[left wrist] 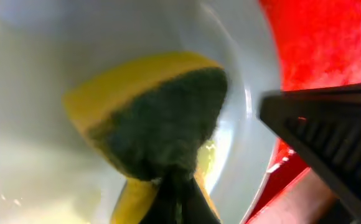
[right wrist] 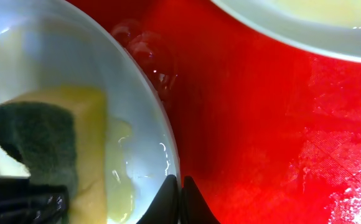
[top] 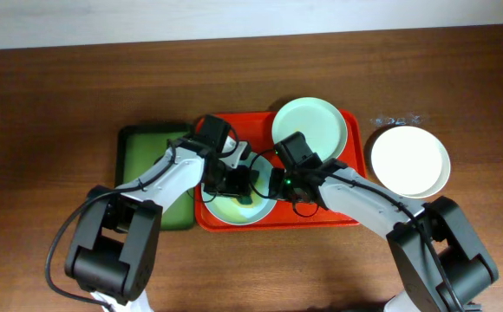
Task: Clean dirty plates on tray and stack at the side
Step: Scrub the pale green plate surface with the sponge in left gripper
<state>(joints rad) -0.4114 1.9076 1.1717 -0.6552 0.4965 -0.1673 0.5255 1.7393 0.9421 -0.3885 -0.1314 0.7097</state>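
The pale plate (top: 231,209) lies at the front left of the red tray (right wrist: 261,124) and is being scrubbed. A sponge (left wrist: 162,118), yellow and green, is pressed on it and gripped tight by the jaws of the left gripper (top: 238,185). The plate's rim seems to be pinched by the shut jaws of the right gripper (right wrist: 180,194), though the view is blurry.

For a good clean, the plate should be held flat and the sponge rubbed over the wet yellow smear (right wrist: 121,162).

A second mint plate (top: 310,126) lies at the tray's back right. A white plate (top: 409,162) is set on the tabletop (top: 61,87) just beside the tray. A dark green tray (top: 147,152) lies on the other side.
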